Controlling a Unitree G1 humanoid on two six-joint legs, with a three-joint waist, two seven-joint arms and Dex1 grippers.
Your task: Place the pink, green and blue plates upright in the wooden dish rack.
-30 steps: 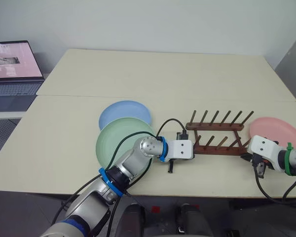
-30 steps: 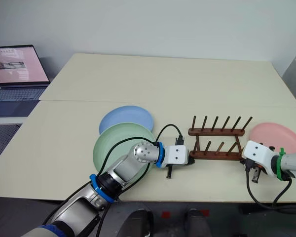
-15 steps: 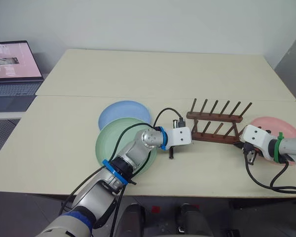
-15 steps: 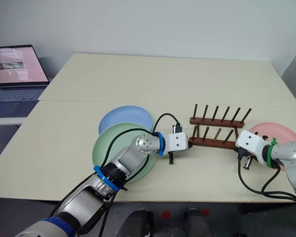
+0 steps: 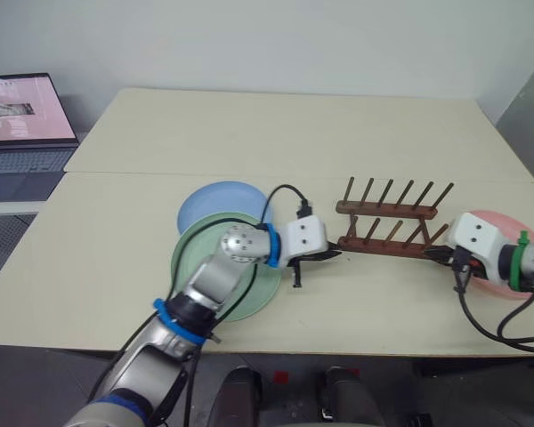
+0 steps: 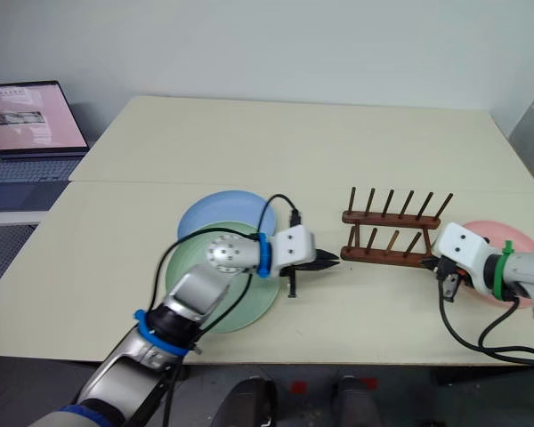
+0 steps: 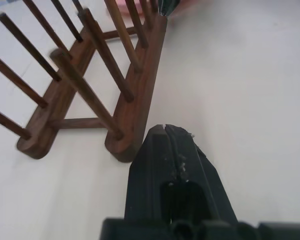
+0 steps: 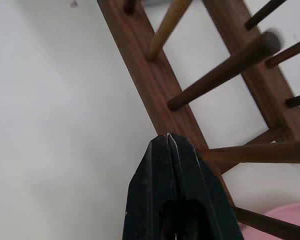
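Your left gripper point(image 7: 166, 131) and right gripper point(image 8: 168, 138) are both pinched closed and empty, flanking the wooden dish rack point(image 5: 387, 229). The pink plate point(image 5: 509, 233), beside your right gripper, looks light and stiff; pinch its raised rim.

Colours on my worktop point(image 5: 116, 267)
Cream worktop; dark-brown rack point(image 5: 387, 227); plain plates: salmon pink point(image 5: 516, 233), mint green point(image 5: 196, 258), light blue point(image 5: 215, 203). My tools: black fingers, white housings.

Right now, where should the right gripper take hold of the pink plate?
Probably the raised rim of the pink plate on its right, open side. It lies flat on the table, and the wooden dish rack crowds its left edge.
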